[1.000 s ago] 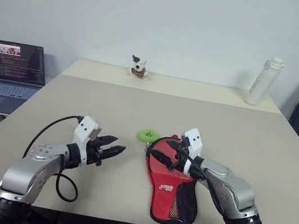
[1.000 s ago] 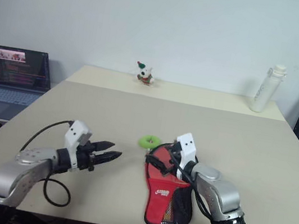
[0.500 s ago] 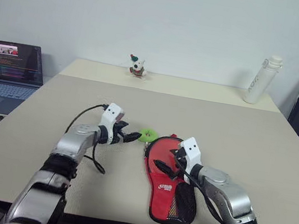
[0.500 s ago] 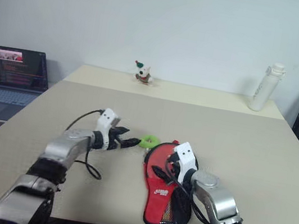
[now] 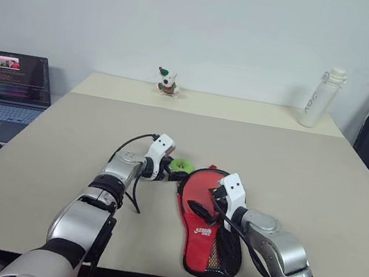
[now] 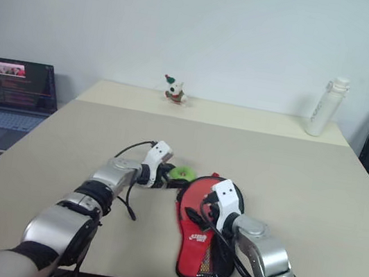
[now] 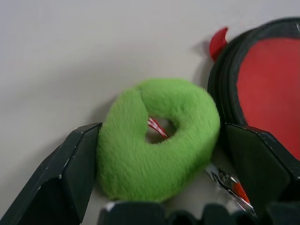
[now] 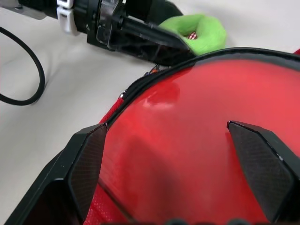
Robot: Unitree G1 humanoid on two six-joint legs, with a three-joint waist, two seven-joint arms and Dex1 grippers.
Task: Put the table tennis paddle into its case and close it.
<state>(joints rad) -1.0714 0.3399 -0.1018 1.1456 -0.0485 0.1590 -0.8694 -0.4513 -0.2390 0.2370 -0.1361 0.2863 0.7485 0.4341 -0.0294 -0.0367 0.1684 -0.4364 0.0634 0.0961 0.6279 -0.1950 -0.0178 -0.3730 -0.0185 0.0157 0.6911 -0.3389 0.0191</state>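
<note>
The left hand point(image 5: 173, 172) has swung in from well left of the case point(image 5: 213, 224) to its green pull point(image 7: 157, 138), fingers spread astride it. The left wrist view shows them flanking, not pinching. The right hand point(image 8: 178, 173) hangs spread over the case on the table point(image 5: 305, 172).

You can see a white logo on the soft red-and-black paddle-shaped zip case point(image 5: 210, 232), just in front of the right gripper's black fingers point(image 5: 202, 212), but its letters can't be read.
</note>
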